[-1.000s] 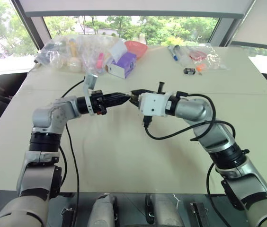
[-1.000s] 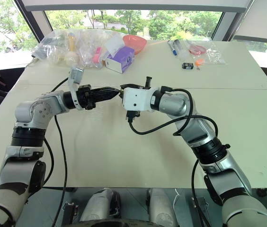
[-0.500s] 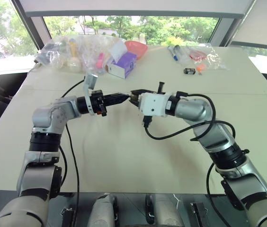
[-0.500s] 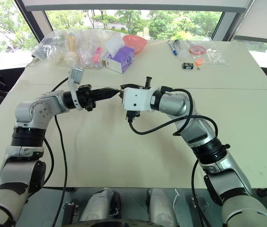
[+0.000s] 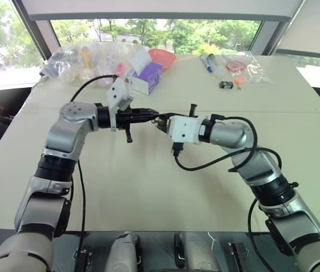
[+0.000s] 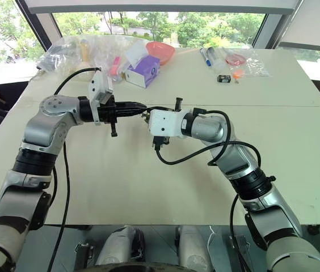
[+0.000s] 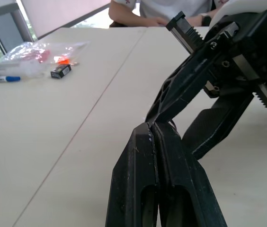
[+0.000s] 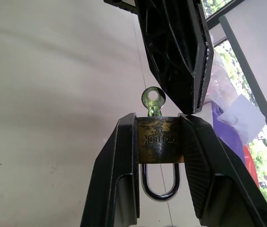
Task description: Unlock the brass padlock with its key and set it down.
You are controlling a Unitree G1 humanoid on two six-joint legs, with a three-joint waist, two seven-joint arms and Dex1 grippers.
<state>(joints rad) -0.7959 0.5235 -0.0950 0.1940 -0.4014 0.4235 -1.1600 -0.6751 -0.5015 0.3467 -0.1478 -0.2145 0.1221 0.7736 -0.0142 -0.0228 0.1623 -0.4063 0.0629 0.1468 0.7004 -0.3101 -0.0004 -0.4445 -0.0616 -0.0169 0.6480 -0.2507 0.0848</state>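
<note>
My left gripper (image 5: pixel 155 117) has its fingers (image 7: pixel 145 165) pressed together, tips just beside the small brass key (image 8: pixel 153 100); they are not holding it. My right gripper (image 8: pixel 158 137) pinches the dull yellow-brass padlock (image 8: pixel 158 140) above the pale desk (image 5: pixel 148 187), its silvery shackle (image 8: pixel 159 182) in full view between my fingers. From overhead, the lock is too small to make out.

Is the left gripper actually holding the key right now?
No. In the right wrist view the left gripper sits shut beside the key, which stands bare in the brass padlock.
</note>
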